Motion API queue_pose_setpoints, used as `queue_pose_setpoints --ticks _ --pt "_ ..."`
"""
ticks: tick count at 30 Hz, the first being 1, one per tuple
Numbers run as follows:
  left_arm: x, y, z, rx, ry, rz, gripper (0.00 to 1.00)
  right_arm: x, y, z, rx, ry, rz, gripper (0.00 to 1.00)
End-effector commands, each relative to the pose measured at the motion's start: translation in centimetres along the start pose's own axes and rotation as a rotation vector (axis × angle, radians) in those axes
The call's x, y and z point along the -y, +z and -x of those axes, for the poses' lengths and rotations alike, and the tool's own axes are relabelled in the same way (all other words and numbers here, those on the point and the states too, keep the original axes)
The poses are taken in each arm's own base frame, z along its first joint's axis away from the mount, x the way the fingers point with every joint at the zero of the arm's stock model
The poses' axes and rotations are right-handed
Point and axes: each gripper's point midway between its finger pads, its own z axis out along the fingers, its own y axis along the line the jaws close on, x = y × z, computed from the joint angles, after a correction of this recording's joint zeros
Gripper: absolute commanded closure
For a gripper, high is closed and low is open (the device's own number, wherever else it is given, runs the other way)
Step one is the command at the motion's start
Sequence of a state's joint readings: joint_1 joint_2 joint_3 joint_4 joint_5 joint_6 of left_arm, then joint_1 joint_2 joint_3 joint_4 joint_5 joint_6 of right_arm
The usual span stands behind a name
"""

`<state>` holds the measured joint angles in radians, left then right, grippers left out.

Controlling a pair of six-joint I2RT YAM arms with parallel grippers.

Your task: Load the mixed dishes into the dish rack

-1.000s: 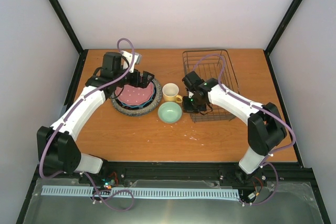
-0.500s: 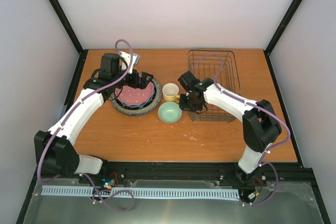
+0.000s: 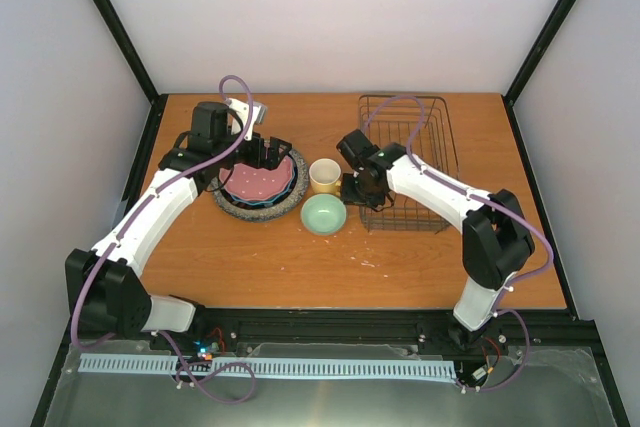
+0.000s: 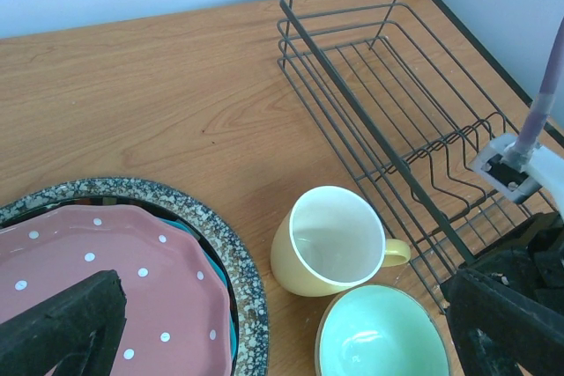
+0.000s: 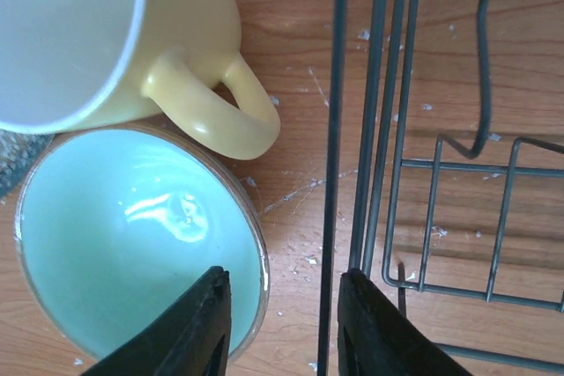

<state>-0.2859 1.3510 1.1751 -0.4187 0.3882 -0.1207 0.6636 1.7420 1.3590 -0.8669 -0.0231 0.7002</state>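
The pink dotted plate (image 3: 256, 183) tops a stack, with the teal dotted plate (image 4: 231, 330) and a dark-rimmed plate under it and the grey speckled plate (image 3: 228, 207) at the bottom. The yellow mug (image 3: 323, 174) stands upright, and the mint-green bowl (image 3: 323, 214) sits just in front of it. The dish rack (image 3: 400, 98) holds no dishes. My left gripper (image 3: 270, 152) is open over the stack's far right edge. My right gripper (image 3: 353, 187) is open. One finger is over the bowl's rim (image 5: 256, 244) and the other over the rack's left rail (image 5: 333, 85).
The stack, mug, bowl and rack stand close together in a row across the middle of the wooden table (image 3: 300, 267). Black frame posts and white walls close in the back and sides. Small crumbs lie on the wood by the rack.
My right gripper has moved a little toward the back, along the rack's left side. The rack has shifted slightly to the right. The left arm has barely moved.
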Motion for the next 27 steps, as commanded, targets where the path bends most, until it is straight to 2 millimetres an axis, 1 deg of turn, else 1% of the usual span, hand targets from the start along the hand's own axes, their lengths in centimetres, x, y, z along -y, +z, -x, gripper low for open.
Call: queue_pose_setpoints --ticks 1,4,5,6,9,12,13,15,16,17,18,19,20,21,22,24,27 --pt "-0.2 -0.6 1.5 0.047 0.013 0.011 0.00 -0.5 -3.0 1.1 0.056 -0.020 -0.005 0.63" --pt "-0.1 -0.4 1.6 0.043 0.007 0.005 0.00 -0.2 -3.8 1.2 0.069 -0.025 -0.018 0.62" --pt "-0.1 -0.4 1.6 0.046 0.006 0.005 0.00 0.1 -4.0 1.1 0.070 -0.026 -0.029 0.58" --pt "-0.1 -0.4 1.7 0.045 0.005 0.004 0.00 0.4 -4.2 1.2 0.077 -0.027 -0.042 0.57" --pt "-0.2 -0.5 1.9 0.052 0.008 0.011 0.00 1.2 -5.3 1.5 0.120 -0.025 -0.071 0.57" --pt "-0.4 -0.5 1.9 0.051 0.011 0.021 0.00 2.6 -7.2 2.9 0.208 -0.005 -0.105 0.56" --pt "-0.4 -0.4 1.9 0.050 0.011 0.022 0.00 3.2 -8.0 3.5 0.245 0.008 -0.116 0.53" --pt "-0.5 -0.4 1.8 0.047 0.010 0.026 0.00 5.0 -9.3 5.0 0.314 0.040 -0.146 0.52" --pt "-0.6 -0.3 1.8 0.047 0.008 0.027 0.00 6.0 -9.6 5.7 0.338 0.060 -0.154 0.52" --pt "-0.7 -0.3 1.7 0.047 0.007 0.029 0.00 7.1 -9.6 6.6 0.350 0.081 -0.156 0.54" --pt "-0.8 -0.2 1.6 0.047 0.005 0.032 0.00 8.4 -9.6 7.5 0.360 0.106 -0.161 0.60" --pt "-0.8 -0.1 1.6 0.047 0.004 0.032 0.00 9.9 -9.5 8.5 0.373 0.129 -0.180 0.71" --pt "-0.9 0.0 1.5 0.046 0.003 0.033 0.00 10.8 -9.4 9.4 0.389 0.133 -0.201 0.80" --pt "-1.0 0.1 1.3 0.043 0.000 0.035 0.00 11.6 -9.2 10.3 0.402 0.129 -0.223 0.86" --pt "-1.1 0.3 1.1 0.038 -0.003 0.037 0.00 12.1 -8.9 11.2 0.413 0.120 -0.244 0.90" --pt "-1.4 0.6 0.9 0.032 -0.009 0.044 0.00 12.6 -8.1 12.8 0.415 0.092 -0.273 0.91" --pt "-1.9 0.9 0.7 0.029 -0.014 0.055 0.00 12.6 -6.4 15.1 0.413 0.052 -0.318 0.90"
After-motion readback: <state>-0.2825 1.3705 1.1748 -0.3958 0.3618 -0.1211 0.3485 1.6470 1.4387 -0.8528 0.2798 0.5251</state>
